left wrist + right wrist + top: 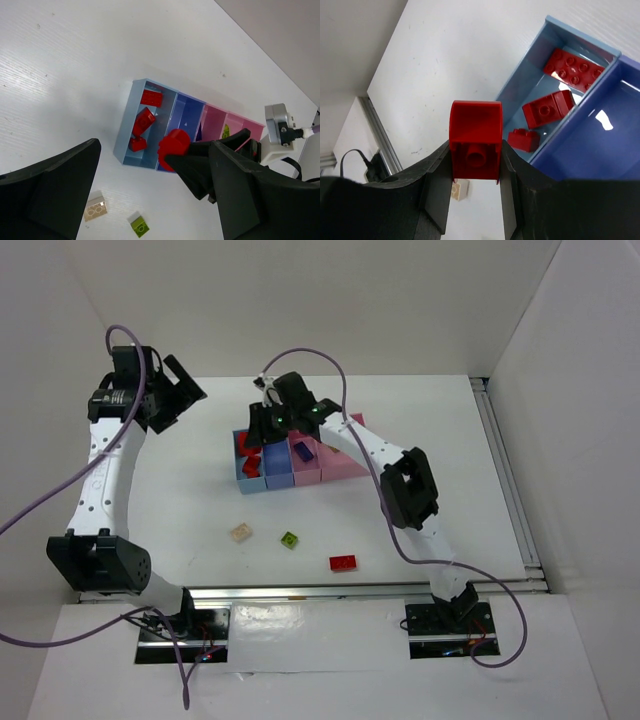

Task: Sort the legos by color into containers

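My right gripper (475, 170) is shut on a red lego (475, 142) and holds it above the left end of the containers, over the wall between the light blue bin (520, 80) and the darker blue bin (600, 130). The held red lego also shows in the left wrist view (173, 145). Three red legos (144, 121) lie in the light blue bin (125, 130). A lime green lego (226, 131) lies in a pink bin. On the table lie a cream lego (240, 533), a lime green one (290, 539) and a red one (343, 562). My left gripper (185, 390) is open and empty at the far left.
The bin row (305, 472) stands mid-table with a dark purple lego (302, 451) in the narrow pink bin. A metal rail (505, 470) runs along the right edge and another (350, 590) along the near edge. White walls enclose the table.
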You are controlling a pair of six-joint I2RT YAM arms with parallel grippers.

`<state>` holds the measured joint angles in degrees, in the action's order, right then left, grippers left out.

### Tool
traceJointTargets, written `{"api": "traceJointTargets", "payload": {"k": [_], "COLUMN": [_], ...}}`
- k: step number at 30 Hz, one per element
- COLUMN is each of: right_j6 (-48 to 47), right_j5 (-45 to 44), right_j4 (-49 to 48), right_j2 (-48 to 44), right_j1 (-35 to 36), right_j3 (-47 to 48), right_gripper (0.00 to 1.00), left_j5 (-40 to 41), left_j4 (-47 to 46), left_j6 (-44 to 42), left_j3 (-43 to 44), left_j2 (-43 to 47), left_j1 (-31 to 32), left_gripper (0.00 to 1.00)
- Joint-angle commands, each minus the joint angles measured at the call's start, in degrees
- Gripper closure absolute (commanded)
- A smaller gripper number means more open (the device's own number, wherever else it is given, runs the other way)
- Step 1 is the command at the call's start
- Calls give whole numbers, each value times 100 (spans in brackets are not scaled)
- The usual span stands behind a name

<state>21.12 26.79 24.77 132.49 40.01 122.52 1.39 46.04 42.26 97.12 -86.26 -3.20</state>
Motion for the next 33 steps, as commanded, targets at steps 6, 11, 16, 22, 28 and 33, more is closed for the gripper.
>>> {"api": "traceJointTargets", "payload": {"k": [6,11,16,22,28,33], "right_j6": [-47,-100,-467,-339,558,1534], "right_j5": [-174,-621,-1393,-2474,-2845,-3065], "right_j4": [124,186,-113,852,1942,2321], "right_j2": [410,-492,-2171,-3948,-5083,-5329], "right_j1": [165,112,7,173,885,1395], "right_j3": [993,126,-2330,-4269,-5729,-6213], "right_gripper": [30,27,45,49,25,18], "left_j5": [-568,-675,-991,-1237,-1307,-1431], "left_j4": [36,36,36,36,-166,-236], "left_j6": [-218,-341,-631,-631,-570,-570], "left_j3": [-88,-27,201,386,194,132], "left_j2": [303,355,294,136,136,-58], "left_j1": [-75,-75,-23,223,337,470], "left_gripper": [0,0,0,0,0,0]}}
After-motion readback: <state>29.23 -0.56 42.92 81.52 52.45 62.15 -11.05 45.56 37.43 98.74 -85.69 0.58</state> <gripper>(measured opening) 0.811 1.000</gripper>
